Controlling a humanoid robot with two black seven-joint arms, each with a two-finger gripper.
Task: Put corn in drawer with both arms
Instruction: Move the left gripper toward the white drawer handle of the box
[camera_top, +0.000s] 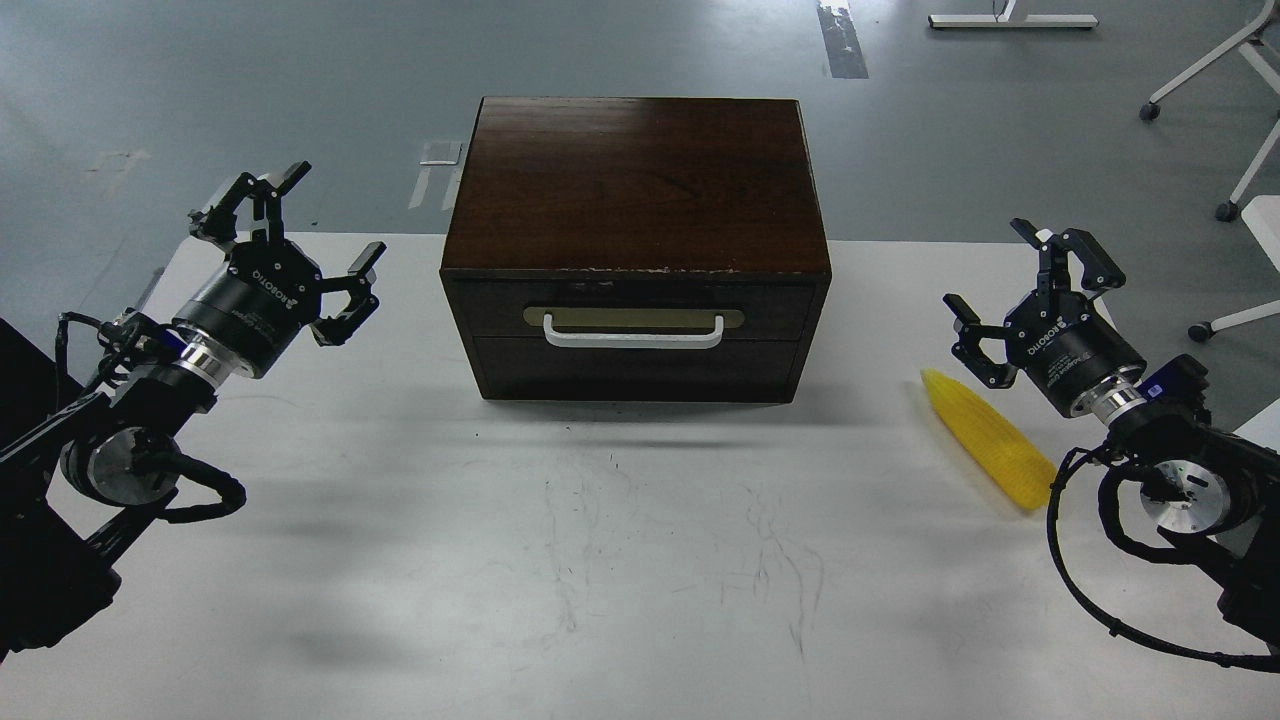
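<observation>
A yellow corn (988, 439) lies on the white table at the right, angled from upper left to lower right. My right gripper (1000, 272) hovers open just above and behind it, holding nothing. The dark brown cabinet (636, 180) stands at the table's far middle. Its drawer (634, 308) is pushed in, with a beige plate and a white bar handle (632, 336) on the front. Far left of the cabinet, my left gripper (326, 216) is raised and open, empty.
The white table (600, 560) stretches in front of the cabinet, scuffed with grey marks. Beyond it is grey floor, with white chair legs on castors (1225, 210) at the far right.
</observation>
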